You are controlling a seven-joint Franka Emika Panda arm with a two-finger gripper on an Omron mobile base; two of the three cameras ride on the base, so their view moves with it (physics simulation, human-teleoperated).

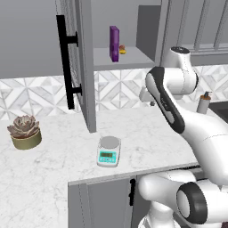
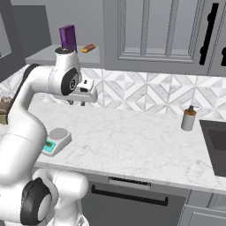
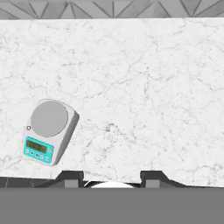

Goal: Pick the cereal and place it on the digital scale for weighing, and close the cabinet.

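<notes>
1 cereal (image 1: 114,43), 1 scale (image 1: 109,151), 1 succulent (image 1: 25,131), 1 soap btl (image 2: 189,118).

White marble countertop (image 1: 53,169) carrying digital scale (image 1: 109,151) at centre frame, succulent pot (image 1: 26,132) far left, soap dispenser (image 2: 189,118) right; cabinet shelf (image 1: 129,60) bearing upright cereal (image 1: 114,43) beside small orange-red item (image 1: 122,50).

cereal (image 1: 114,43) shelved, cabinet (image 1: 82,67) open, gripper visible

The arm is bending at its elbow, holding the gripper (image 3: 112,176) pointing downward. The fingertips (image 3: 70,177) are standing apart, gripping nothing.
</notes>
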